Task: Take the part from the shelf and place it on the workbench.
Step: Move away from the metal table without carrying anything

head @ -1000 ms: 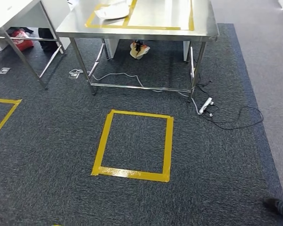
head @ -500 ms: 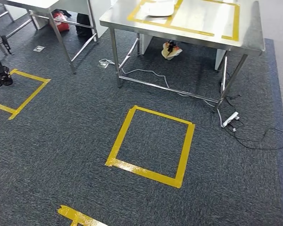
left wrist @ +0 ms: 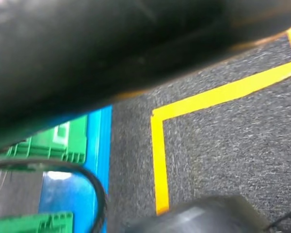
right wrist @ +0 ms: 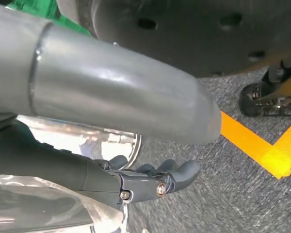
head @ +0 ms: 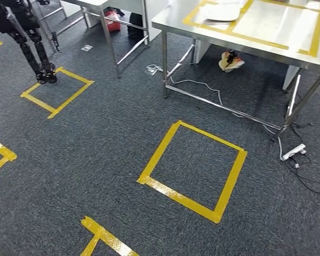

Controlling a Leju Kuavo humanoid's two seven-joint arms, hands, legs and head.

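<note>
Grey carpet (head: pixel 90 160), taped square (head: pixel 192 170) before workbench (head: pixel 247 32)

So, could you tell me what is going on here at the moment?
The humanoid stands on the carpet short of the steel workbench, with a yellow tape square on the floor between them. Its right hand is empty. The part is not yet on the workbench, where a white item lies.

Workbench (head: pixel 271 50) brushed shiny steel; carpet (head: pixel 102 138) rough dark matt pile; floor tape (head: pixel 178 197) glossy yellow.
</note>
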